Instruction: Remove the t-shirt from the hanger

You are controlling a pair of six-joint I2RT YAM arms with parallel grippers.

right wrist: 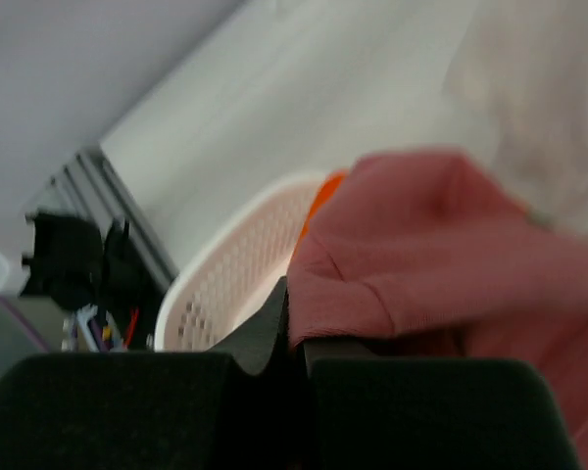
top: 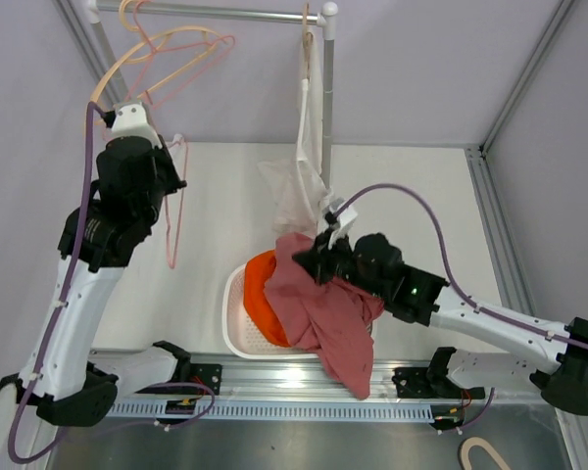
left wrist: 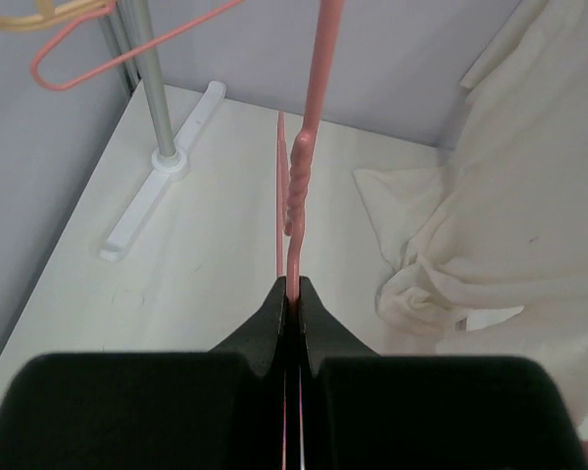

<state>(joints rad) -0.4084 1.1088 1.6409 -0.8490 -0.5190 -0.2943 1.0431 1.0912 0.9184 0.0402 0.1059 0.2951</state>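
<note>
At the left of the worktop (top: 426, 211), the left end effector (left wrist: 291, 292) is pinched tight on the pink wire hanger (left wrist: 310, 117), its two fingers meeting on the wire just below the twisted neck. The hanger is bare. In the top view its loop hangs down beside the raised wrist. The left arm stands tall from its base, elbow bent, with the wrist lifted near the clothes rack (top: 216, 13), where a few more hangers (top: 181, 47) hook over the rail.

Near the middle, the right end effector (right wrist: 292, 311) is clamped on a fold of the pink t-shirt (right wrist: 441, 235), the fingers pressed together with cloth between them. The right arm reaches low and leftward from its base, forearm nearly level, the wrist hovering over the far right rim of the white basket (top: 235, 318).

The t-shirt is off the hanger and well apart from it. From the grip it drapes down over the right part of the basket, and its lower end spills past the near rim onto the rail at the worktop's near edge. An orange garment (top: 259, 292) lies in the basket, partly under the t-shirt. Just behind the right wrist, a cream garment (top: 300, 186) hangs from the right end of the rack, its lower part bunched on the worktop.
</note>
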